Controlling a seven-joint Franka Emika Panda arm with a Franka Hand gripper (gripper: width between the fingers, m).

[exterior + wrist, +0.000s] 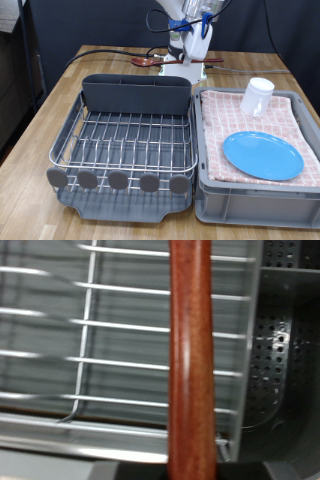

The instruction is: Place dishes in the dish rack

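My gripper [190,57] hangs over the far end of the dish rack [60,135], just in front of its tall grey cutlery box [135,95]. It is shut on the brown wooden spoon [160,62], which lies level and points to the exterior view's left. In the wrist view the spoon handle [192,360] fills the middle, with the wire grid [110,340] and the perforated cutlery box [280,350] beneath it; the fingertips show at the bottom edge, on either side of the handle. The light-blue plate [262,155] and the white mug [256,96] lie on the pink checked cloth.
The grey bin [250,205] lined with pink checked cloth stands directly on the rack's right in the exterior view. A row of round grey tabs [118,181] lines the rack's near edge. A black cable [100,52] runs across the wooden table at the back.
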